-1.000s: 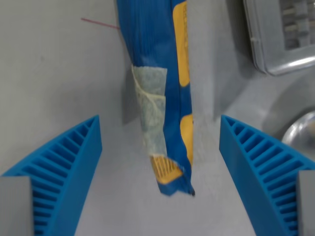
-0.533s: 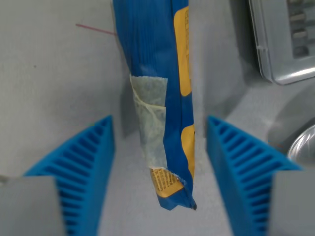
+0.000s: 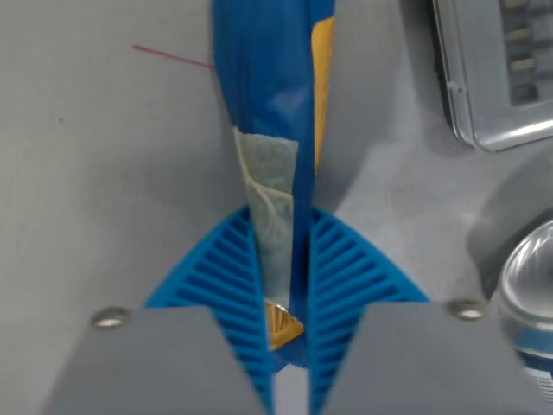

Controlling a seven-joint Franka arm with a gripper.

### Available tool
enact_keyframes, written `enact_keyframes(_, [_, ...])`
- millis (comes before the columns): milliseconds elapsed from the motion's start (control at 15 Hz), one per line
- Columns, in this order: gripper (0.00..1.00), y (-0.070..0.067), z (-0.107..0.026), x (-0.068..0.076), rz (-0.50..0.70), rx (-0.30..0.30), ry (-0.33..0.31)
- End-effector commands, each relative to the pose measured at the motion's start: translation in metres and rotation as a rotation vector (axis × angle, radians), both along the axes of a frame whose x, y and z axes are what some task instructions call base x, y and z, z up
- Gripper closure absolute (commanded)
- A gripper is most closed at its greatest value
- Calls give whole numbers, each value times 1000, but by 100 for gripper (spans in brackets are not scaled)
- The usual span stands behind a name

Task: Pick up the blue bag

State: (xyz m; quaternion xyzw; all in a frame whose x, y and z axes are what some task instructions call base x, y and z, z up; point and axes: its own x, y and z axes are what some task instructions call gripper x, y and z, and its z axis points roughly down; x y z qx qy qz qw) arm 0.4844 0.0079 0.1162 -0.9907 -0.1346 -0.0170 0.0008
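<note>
— Where's the blue bag [image 3: 263, 78] sitting?

— In the middle of the wrist view, running from the far edge down toward the camera on the grey table [image 3: 95, 164]. It's blue with yellow patches along its right side, and a strip of pale tape [image 3: 270, 212] is stuck over its lower part.

— And the gripper [image 3: 285, 285]?

— Its two ribbed blue fingers [image 3: 220, 277] are squeezed in from both sides on the bag's near end — the left one pressing on the taped side, the right one on the blue edge. The bag looks pinched narrow between them, and a small yellow corner shows low in the slit between the fingers.

— Is the bag off the table?

— Can't tell from this view.

— Anything else around?

— A thin red line [image 3: 173, 58] marked on the table, left of the bag, far side. At far right, a clear plastic container [image 3: 497, 73]. At near right, a rounded shiny metal object [image 3: 529, 285], partly cut off by the edge.
</note>
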Motion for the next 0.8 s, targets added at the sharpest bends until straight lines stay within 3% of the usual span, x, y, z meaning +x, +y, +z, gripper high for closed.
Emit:
enact_keyframes(67, [100,-1,0,-3,13,-22,-69])
enact_keyframes(200, [100,-1,0,-3,13,-22,-69])
enact_keyframes(800, [100,0,30,-5,12,-20,-28])
